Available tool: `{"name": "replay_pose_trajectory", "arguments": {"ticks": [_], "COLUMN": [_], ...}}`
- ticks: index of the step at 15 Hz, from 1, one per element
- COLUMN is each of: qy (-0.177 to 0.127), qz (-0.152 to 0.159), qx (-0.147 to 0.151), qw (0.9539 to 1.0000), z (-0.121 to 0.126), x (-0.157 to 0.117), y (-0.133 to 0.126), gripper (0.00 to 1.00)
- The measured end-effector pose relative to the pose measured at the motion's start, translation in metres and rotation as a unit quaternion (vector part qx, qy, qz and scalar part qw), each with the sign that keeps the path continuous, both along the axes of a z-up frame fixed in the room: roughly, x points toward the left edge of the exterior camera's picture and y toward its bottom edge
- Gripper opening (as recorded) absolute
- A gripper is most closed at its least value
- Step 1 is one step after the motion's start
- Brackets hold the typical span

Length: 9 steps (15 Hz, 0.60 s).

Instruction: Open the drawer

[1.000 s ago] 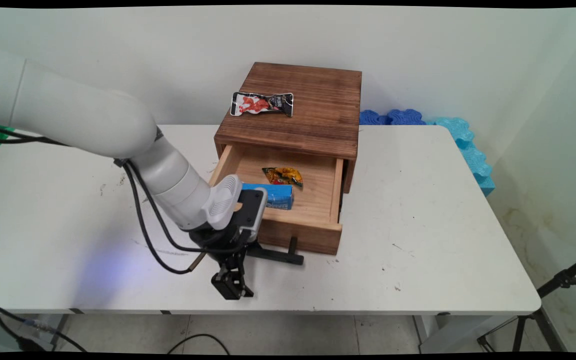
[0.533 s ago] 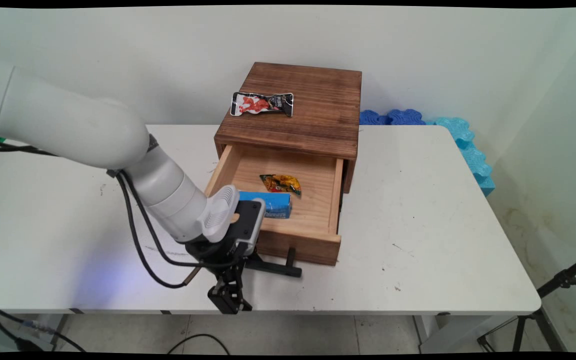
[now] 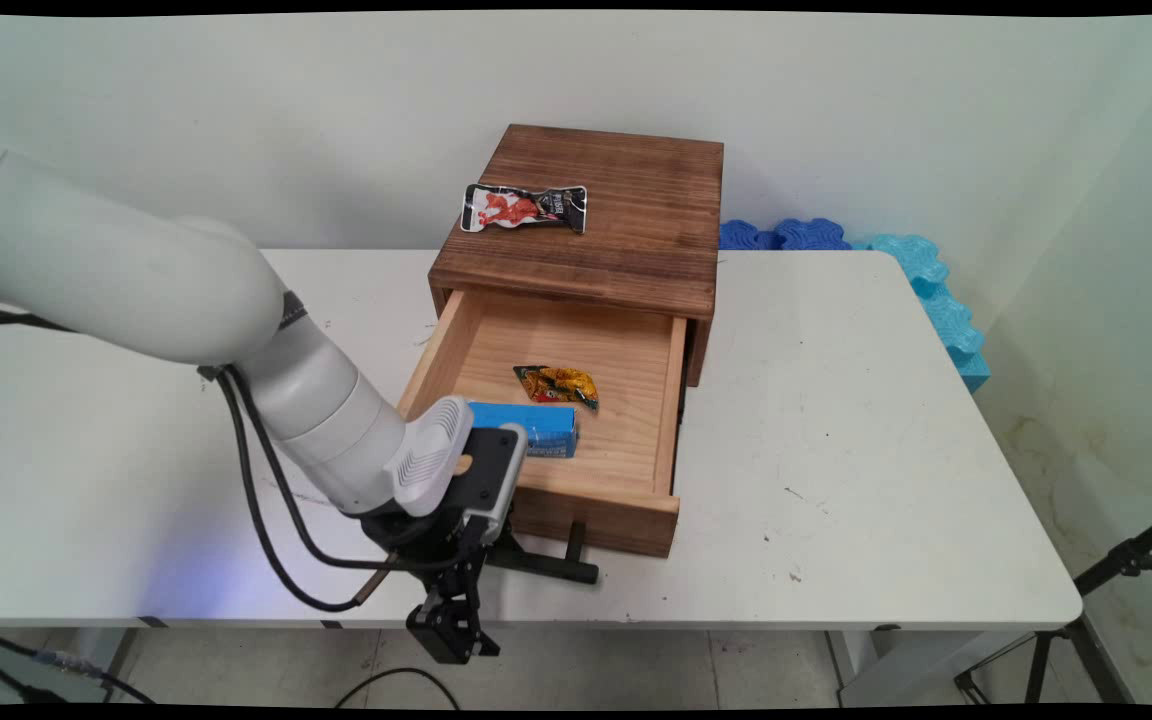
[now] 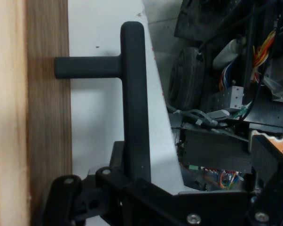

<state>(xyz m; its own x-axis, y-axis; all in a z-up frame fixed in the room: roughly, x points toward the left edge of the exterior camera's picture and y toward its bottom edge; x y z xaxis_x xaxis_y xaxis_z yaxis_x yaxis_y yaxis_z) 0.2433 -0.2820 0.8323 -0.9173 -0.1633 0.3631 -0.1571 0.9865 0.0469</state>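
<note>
End effector clamped on black drawer handle at table front edge; fingertips hidden below frame; blue carton half-covered by wrist; packet print unreadable.

Blue box left end hidden behind arm; handle lower end behind end effector.

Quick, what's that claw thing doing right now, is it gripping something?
Gripper: closed on the drawer's black handle.
</note>
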Motion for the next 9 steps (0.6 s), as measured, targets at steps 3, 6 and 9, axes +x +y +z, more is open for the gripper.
{"name": "replay_pose_trajectory", "arguments": {"ticks": [3, 6, 9], "qy": [0.002, 0.004, 0.006], "qz": [-0.002, -0.005, -0.009], "qx": [0.003, 0.005, 0.002], "qw": [1.0, 1.0, 0.9999], "z": [0.0, 0.0, 0.001], "x": [-0.001, -0.002, -0.003], "y": [0.005, 0.011, 0.015], "gripper": [1.0, 1.0, 1.0]}}
